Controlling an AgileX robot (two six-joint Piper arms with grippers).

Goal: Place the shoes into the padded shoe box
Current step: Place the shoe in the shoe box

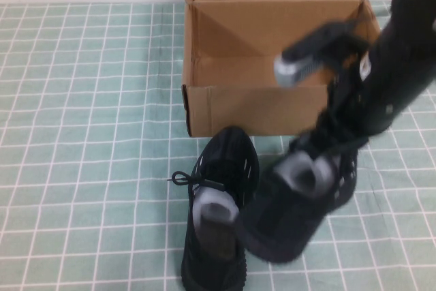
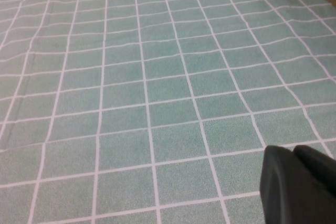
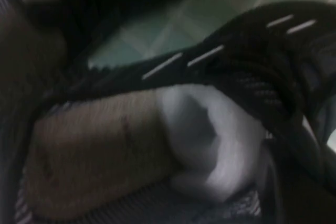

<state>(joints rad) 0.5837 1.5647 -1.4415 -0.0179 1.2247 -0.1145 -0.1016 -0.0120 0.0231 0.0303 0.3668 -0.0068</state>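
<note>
The shoes, a pair of black knit sneakers with black laces and white paper stuffing, sit on the green checked tablecloth (image 1: 82,134) just in front of the padded shoe box (image 1: 272,103), a brown corrugated cardboard box with its flaps standing open. The left sneaker (image 1: 216,216) lies flat, its long axis running roughly from near edge toward the box, toe pointing at the front wall. The right sneaker (image 1: 303,199) is tipped up at the toe end, its long axis slanting up and away toward the box.

The right gripper (image 1: 338,142) is down at that raised shoe's laced upper, fingers clamped on it; the right wrist view shows the grey lining and the white paper stuffing (image 3: 210,140) close up, with white side dashes above. The box opening lies directly beyond and slightly above the grasped shoe, so the coming move looks like a lift over the front wall and a forward carry. That wall is what could catch the sole.

The left gripper (image 2: 299,184) hovers well to the side over bare cloth, fingers closed on nothing. The right arm is plainly nearer both shoes.
</note>
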